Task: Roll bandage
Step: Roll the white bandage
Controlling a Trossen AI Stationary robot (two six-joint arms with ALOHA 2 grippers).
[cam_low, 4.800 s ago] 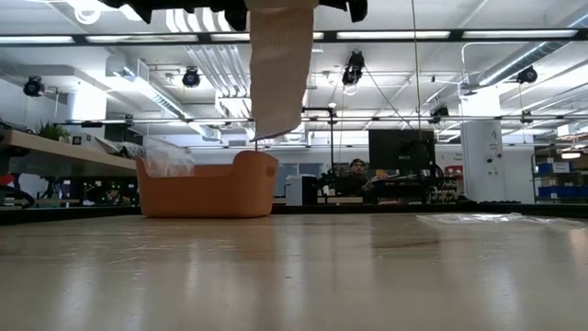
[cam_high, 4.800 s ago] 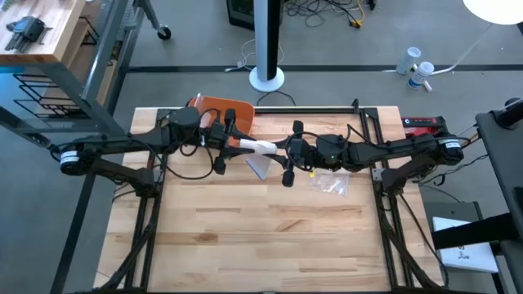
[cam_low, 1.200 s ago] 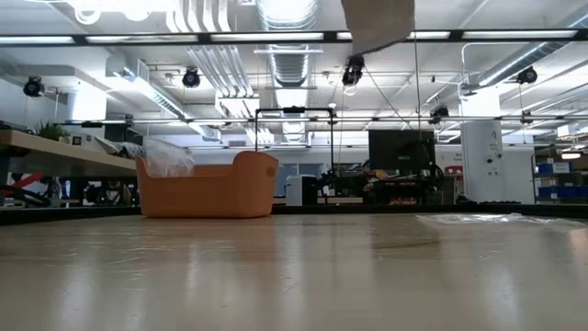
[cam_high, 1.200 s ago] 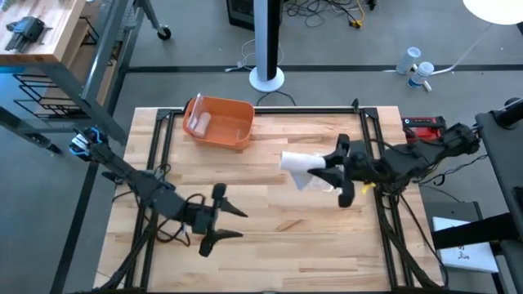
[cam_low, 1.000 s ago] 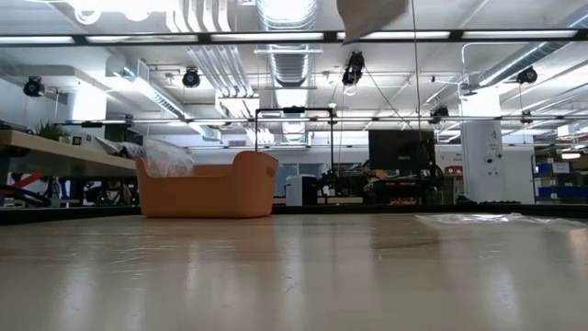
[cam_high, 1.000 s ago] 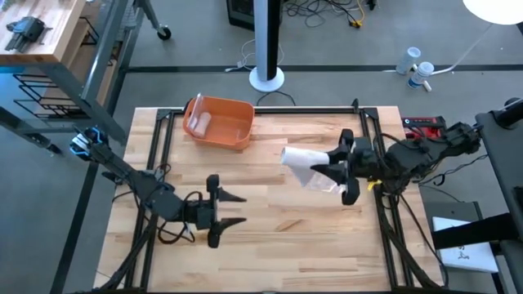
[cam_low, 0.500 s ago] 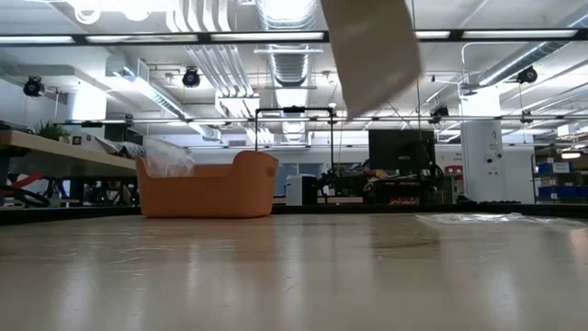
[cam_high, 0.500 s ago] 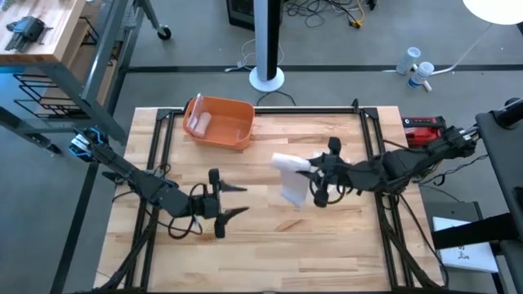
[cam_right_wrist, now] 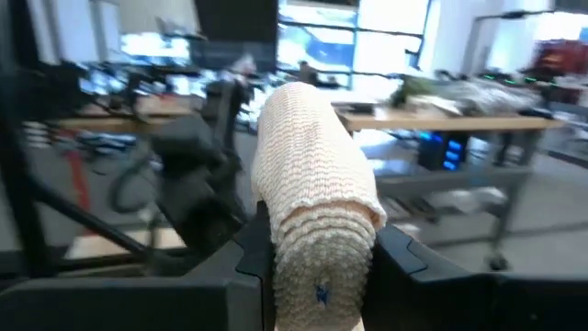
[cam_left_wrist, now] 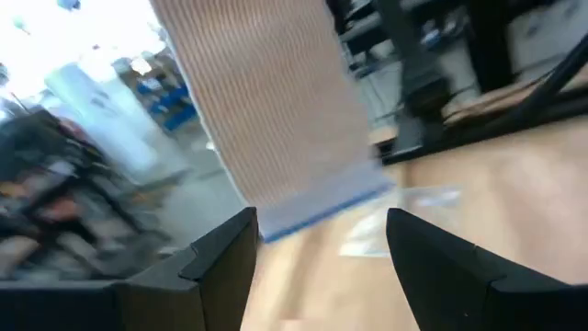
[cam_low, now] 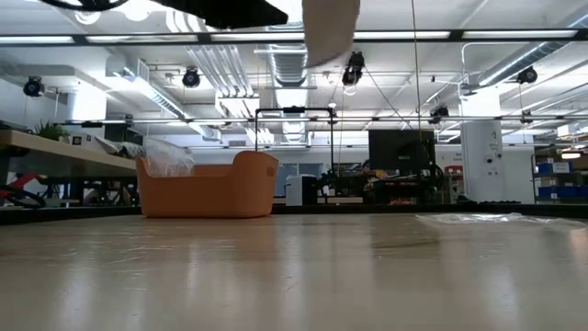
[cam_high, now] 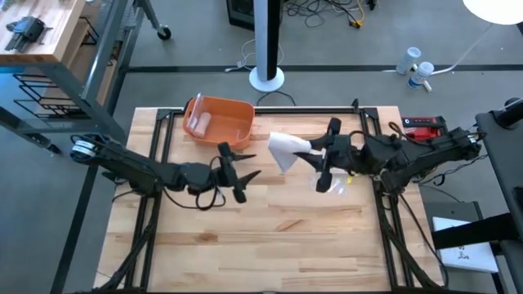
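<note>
The bandage is a cream ribbed strip, partly wound into a roll point(cam_right_wrist: 315, 207). It is held high over the table's far middle by my right gripper point(cam_high: 317, 155), which is shut on it. Its loose tail point(cam_left_wrist: 276, 119) hangs down from the roll and ends in a blue edge point(cam_left_wrist: 323, 208). In the low view the tail point(cam_low: 331, 26) shows at the top, clear of the table. My left gripper point(cam_high: 252, 166) stands open just to the left of the tail, which hangs ahead of its fingers without touching them. My right gripper pinches the wound part of the bandage point(cam_right_wrist: 317, 253) between its two fingers, one on each side of the roll. The fingers come level from the table's right and lie along the roll, which sticks out past them. The roll is lifted clear, its tail hanging slack below.
An orange basket point(cam_high: 219, 121) with something pale inside stands at the table's far left. A clear plastic wrapper point(cam_high: 337, 184) lies on the wood under my right arm. The near half of the table point(cam_high: 261, 245) shows bare wood.
My left gripper has gone up and toward the far right, from the near left of the table to the hanging tail, staying open. My right gripper has carried the bandage toward the table's left, and the tail has swung under it.
</note>
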